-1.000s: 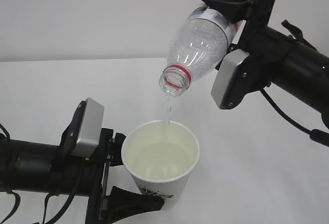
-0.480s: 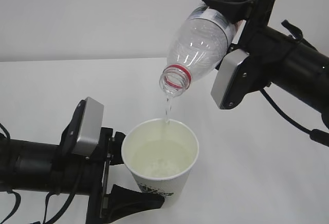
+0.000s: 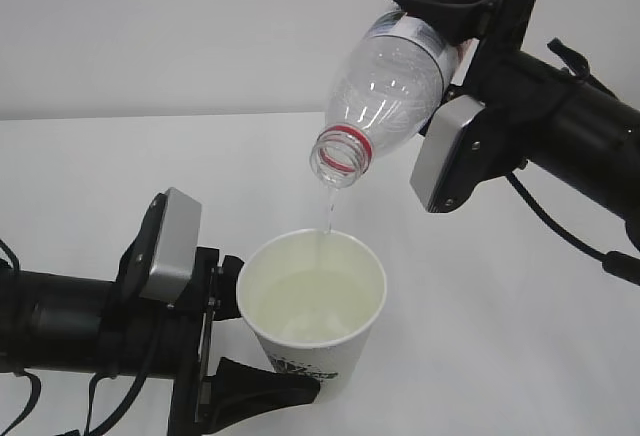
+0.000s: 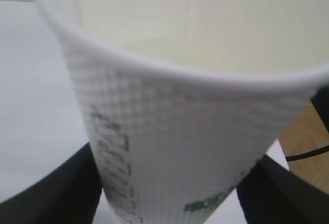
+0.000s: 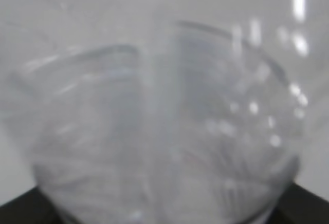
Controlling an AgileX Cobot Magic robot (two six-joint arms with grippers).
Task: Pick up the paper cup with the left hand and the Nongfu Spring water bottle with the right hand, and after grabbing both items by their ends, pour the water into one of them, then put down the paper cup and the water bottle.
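The left hand's tool (image 3: 235, 331) grasps the paper cup (image 3: 312, 318) low on its wall, holding it upright above the white bench (image 3: 500, 336). Above it, the right hand's tool (image 3: 455, 31) clamps the tilted Nongfu Spring water bottle (image 3: 388, 86). The water (image 3: 326, 218) trickles thinly: pouring looks almost done. Next, righting the bottle. The wall behind is plain and pale.

Lab bench: bare white table (image 3: 500, 336), blank grey wall (image 3: 180, 26).
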